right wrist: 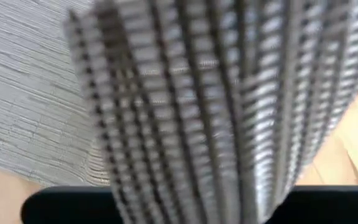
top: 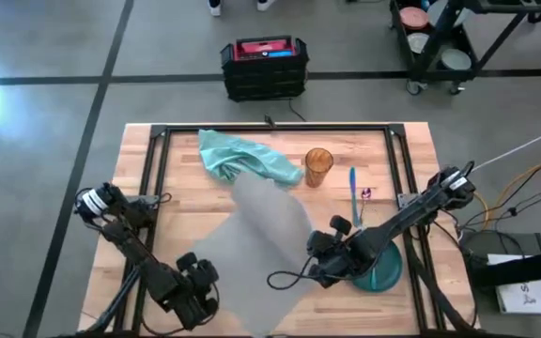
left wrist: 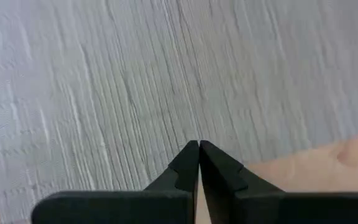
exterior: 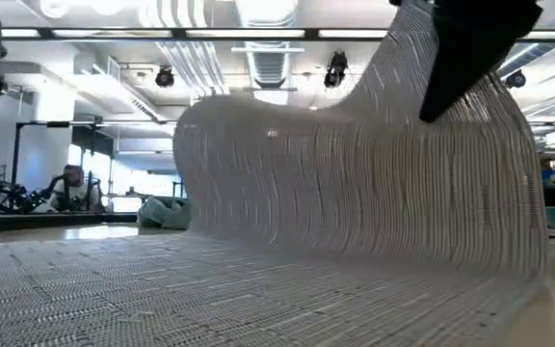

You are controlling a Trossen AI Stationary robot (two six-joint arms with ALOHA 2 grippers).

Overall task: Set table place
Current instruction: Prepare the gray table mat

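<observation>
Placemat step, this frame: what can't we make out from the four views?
- Right gripper fingers: right wrist view, lifted placemat fills the frame, blurred; low view cuts the arm off at the top edge.
- Dark green plate: high view, mostly under the right arm.
- Small purple item by the blue utensil: too small to identify.
- Left gripper: shut over the placemat; contact unclear.

from overhead we looked straight down on the whole table (top: 364, 141). the low camera sat at tabletop height, close against the grey placemat (exterior: 258, 280), facing the room beyond. both wrist cameras hung very near that same placemat, which all four views shared; the left one looked past its left gripper (left wrist: 199, 147).
</observation>
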